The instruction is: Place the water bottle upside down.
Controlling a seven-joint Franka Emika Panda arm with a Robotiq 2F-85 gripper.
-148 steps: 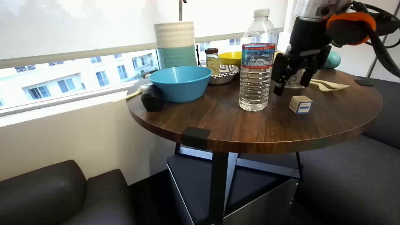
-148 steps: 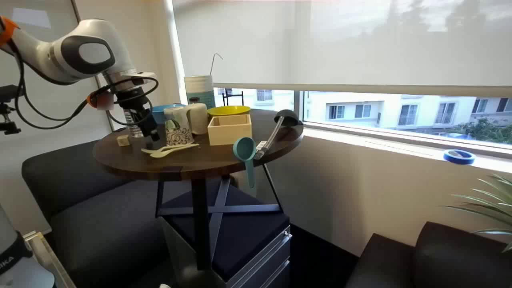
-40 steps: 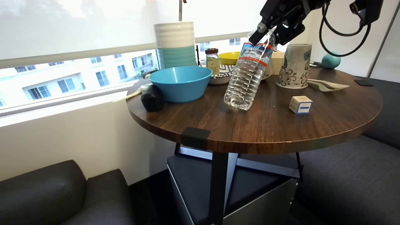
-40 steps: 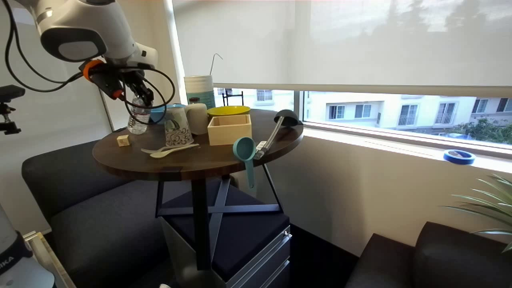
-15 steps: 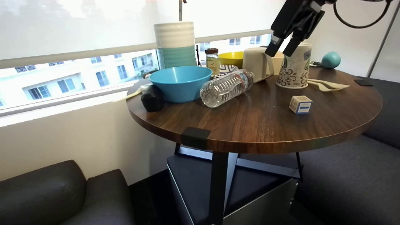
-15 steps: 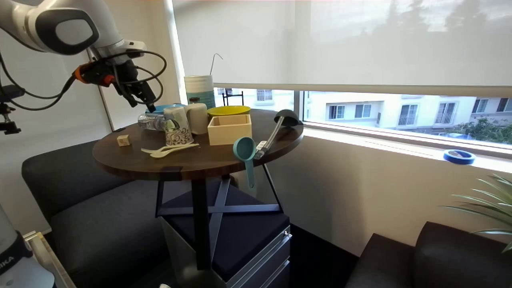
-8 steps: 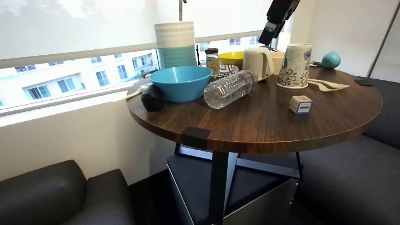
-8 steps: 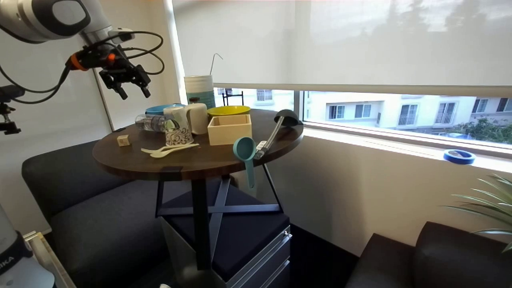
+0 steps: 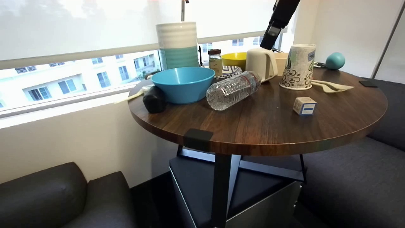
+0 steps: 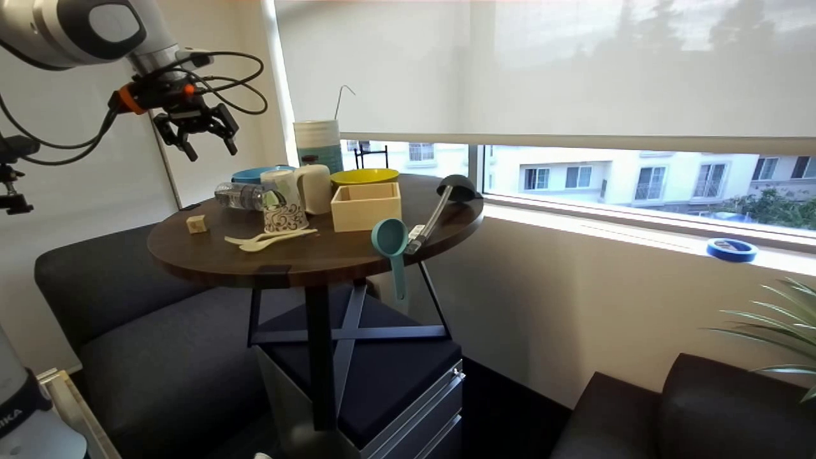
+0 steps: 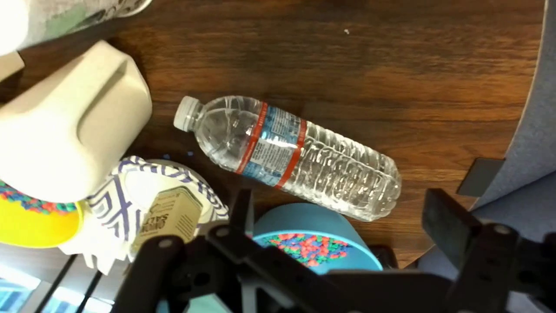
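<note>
The water bottle (image 9: 232,91) lies on its side on the wooden table, and it also shows in an exterior view (image 10: 237,196), partly behind a patterned cup. In the wrist view the bottle (image 11: 282,150) is clear and ribbed, with a white cap at the left and a blue and red label. Its base end lies close to the blue bowl (image 9: 183,85). My gripper (image 10: 213,153) is open and empty above the table, apart from the bottle. In the wrist view its fingers (image 11: 339,202) stand wide apart, below the bottle in the picture.
A beige mug (image 9: 258,61) stands near the cap end. A patterned paper cup (image 9: 297,67), pale utensils (image 9: 332,85) and a small cube (image 9: 304,106) sit to the right. A spice jar (image 9: 215,62), yellow bowl (image 9: 234,59) and wooden box (image 10: 366,207) stand behind.
The bottle stood upright, was then tilted in my gripper, and now lies on its side, released. My gripper has risen away from it and turned, and stands open.
</note>
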